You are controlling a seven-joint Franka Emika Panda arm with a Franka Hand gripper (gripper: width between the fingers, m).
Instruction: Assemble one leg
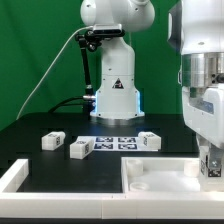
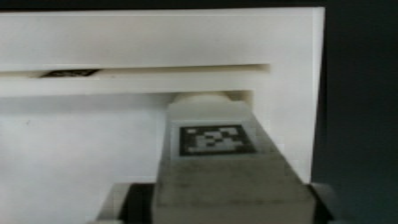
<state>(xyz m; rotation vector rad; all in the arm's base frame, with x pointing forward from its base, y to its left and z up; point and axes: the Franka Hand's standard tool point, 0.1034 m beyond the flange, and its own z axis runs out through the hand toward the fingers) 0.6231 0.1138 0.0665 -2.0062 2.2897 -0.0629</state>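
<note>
In the exterior view the gripper (image 1: 211,166) stands low at the exterior view's right, over the far right part of the panel (image 1: 160,176), which lies on the black table (image 1: 40,125). A leg (image 1: 209,165) can just be made out between the fingers, upright and reaching down to the panel's surface or very near it (contact cannot be told from here). Three more legs (image 1: 53,140), (image 1: 80,148), (image 1: 148,140) lie loose on the table around the marker board (image 1: 113,143), well apart from the arm.

The wrist view is plainer: the fingers (image 2: 135,203) are clamped on the held leg (image 2: 217,165), whose tag faces the camera and whose far end sits against the panel (image 2: 107,120) just below a long slot in its raised rim (image 2: 160,72).

The step in hand looks like seating this leg into the panel. To do it well the robot would likely keep the grip firm, hold the leg square to the surface, line its tip with the socket before pressing, and then turn or push steadily without letting it tilt; a slanted entry could jam or slip
</note>
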